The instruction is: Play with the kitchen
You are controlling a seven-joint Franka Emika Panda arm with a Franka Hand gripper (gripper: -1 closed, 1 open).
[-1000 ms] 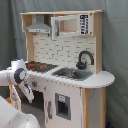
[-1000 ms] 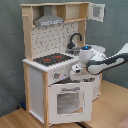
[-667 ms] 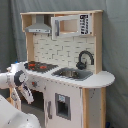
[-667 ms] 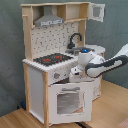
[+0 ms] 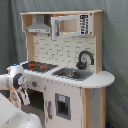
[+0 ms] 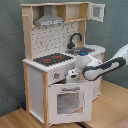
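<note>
The white robot arm (image 6: 102, 67) has moved closer to the tall white and light-wood toy kitchen (image 6: 60, 75) on the wooden floor (image 6: 20, 119), grey curtain (image 6: 10, 60) behind; I cannot tell how its fingers (image 6: 73, 75) stand.

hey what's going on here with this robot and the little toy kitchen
A single robot arm is working at a toy play kitchen. In the second exterior view its hand is at the kitchen's front panel, just above the windowed oven door and below the black stovetop, about where the knobs sit. The oven door looks partly open. The sink and black faucet are untouched. Whether the hand is gripping anything can't be made out.
</note>
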